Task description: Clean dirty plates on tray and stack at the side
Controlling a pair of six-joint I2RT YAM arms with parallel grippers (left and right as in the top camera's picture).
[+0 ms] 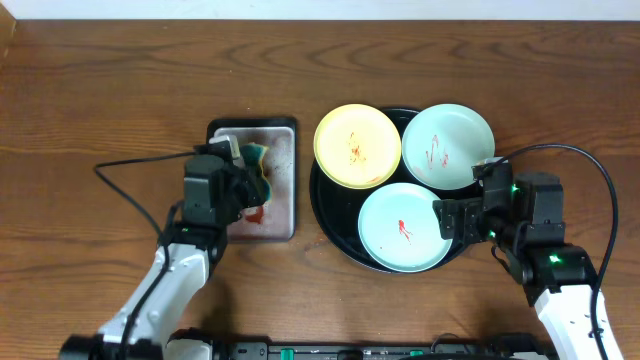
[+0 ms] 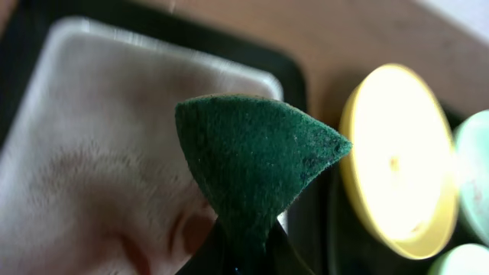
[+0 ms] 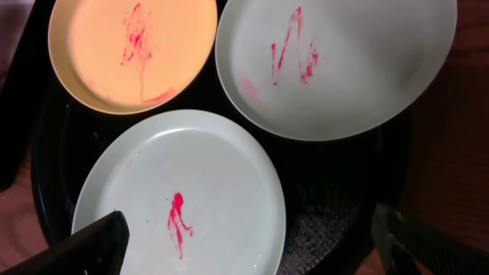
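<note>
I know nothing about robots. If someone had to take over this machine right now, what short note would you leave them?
Left gripper: shut on the green sponge, held above the grey metal tray.
Right gripper: open and holding nothing, over the right edge of the near blue-green plate.
Plates: the yellow plate, the far blue-green plate and the near one all sit on the black tray, each with red smears.
Done: sponge picked up.
Left: wipe all three plates, then stack them beside the tray. None is wiped or stacked yet.
</note>
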